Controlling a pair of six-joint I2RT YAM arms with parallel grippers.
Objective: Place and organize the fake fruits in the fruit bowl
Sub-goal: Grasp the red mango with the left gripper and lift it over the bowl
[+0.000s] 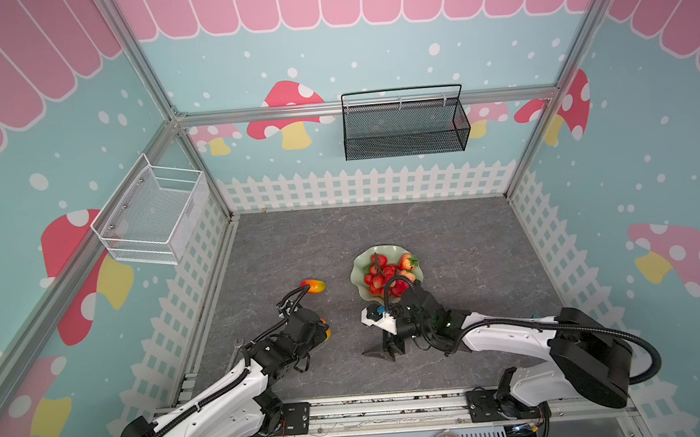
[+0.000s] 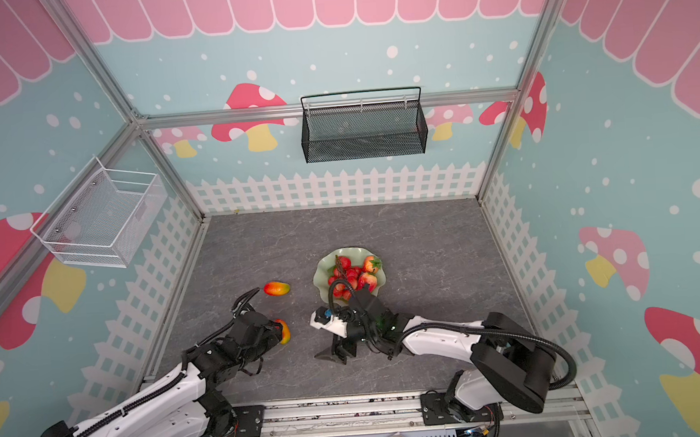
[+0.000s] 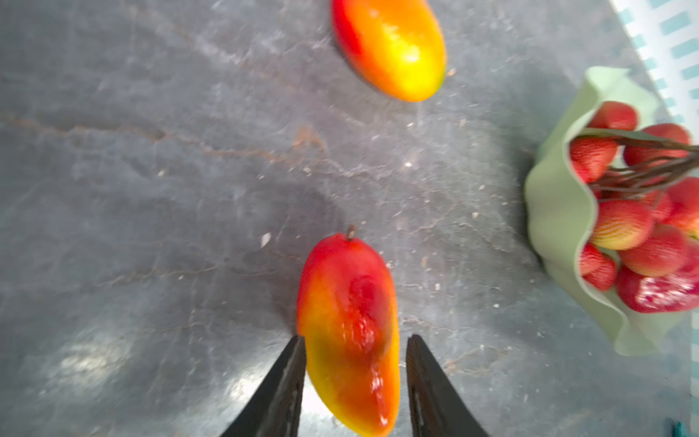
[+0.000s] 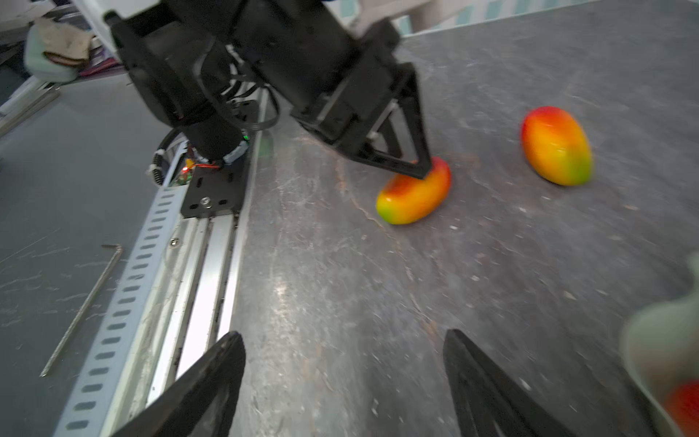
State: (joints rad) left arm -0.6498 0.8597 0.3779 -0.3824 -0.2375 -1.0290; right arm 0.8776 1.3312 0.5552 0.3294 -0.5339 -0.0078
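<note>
Left wrist view: the left gripper (image 3: 355, 336) straddles the near mango (image 3: 340, 272) on the table (image 3: 151, 189); whether it clamps, I cannot tell. The right gripper (image 4: 342, 335) gapes wide, empty. Beyond lies the far mango (image 3: 389, 45); the fruit bowl (image 1: 361, 264) holds the berry bunch (image 1: 379, 274) and strawberries (image 1: 407, 262).

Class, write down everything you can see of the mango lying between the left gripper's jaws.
The mango is a glossy, plastic-looking oval: red near its short brown stem, shading to orange and yellow, with a green patch. It lies on its side on the grey table, apart from the bowl. The left gripper straddles it, jaws close on both sides; whether they pinch it yet is unclear.
</note>
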